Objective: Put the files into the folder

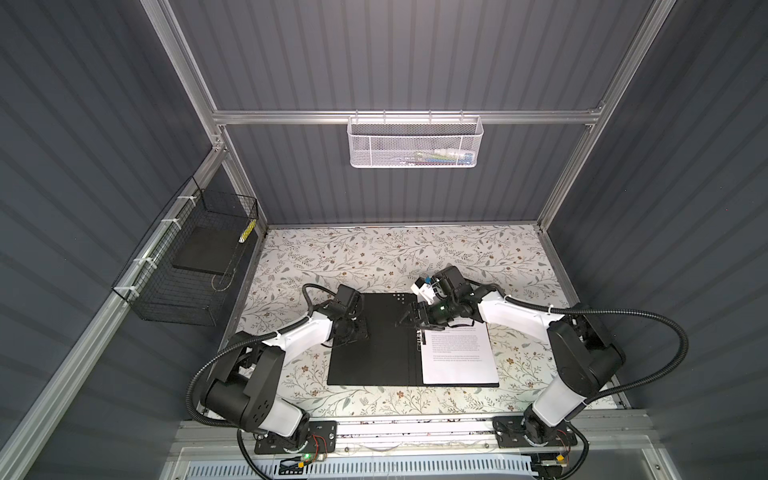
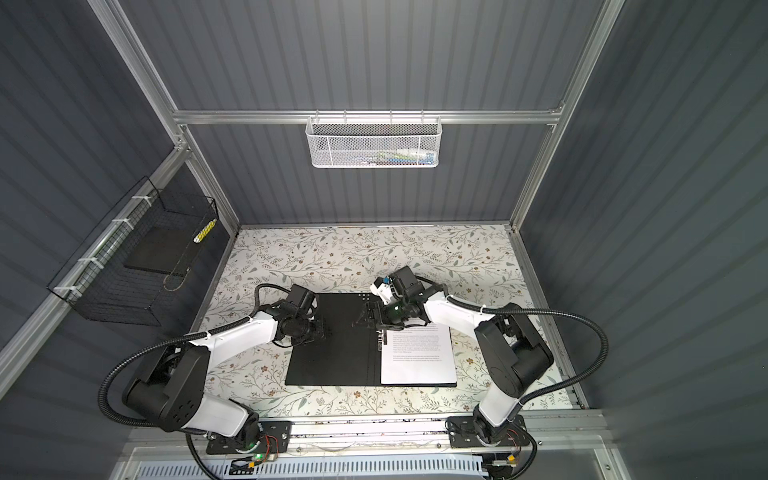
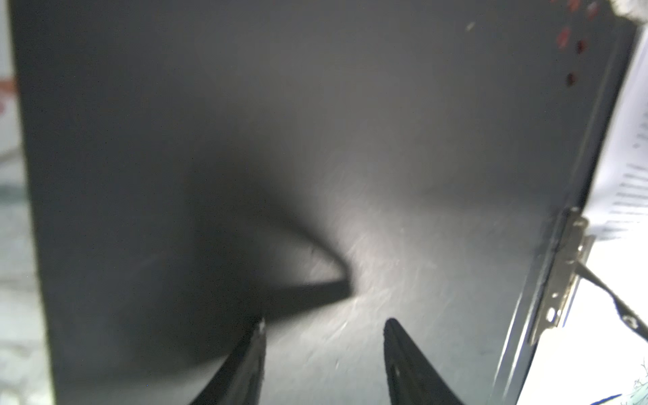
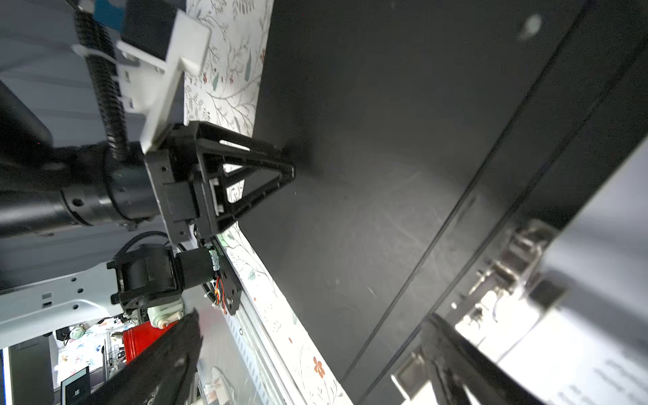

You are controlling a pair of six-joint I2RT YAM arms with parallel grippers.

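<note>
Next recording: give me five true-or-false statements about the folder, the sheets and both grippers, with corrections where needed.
1. The folder lies open on the table, black inside facing up. True.
2. The files lie on its left half. False: they lie on the right half, beside the metal clip.
3. The left gripper holds a sheet. False: its jaws stand apart and empty over the folder's bare left half.
4. The right gripper is open. True.
5. The black wire basket on the side wall holds a dark flat slab. True.
</note>
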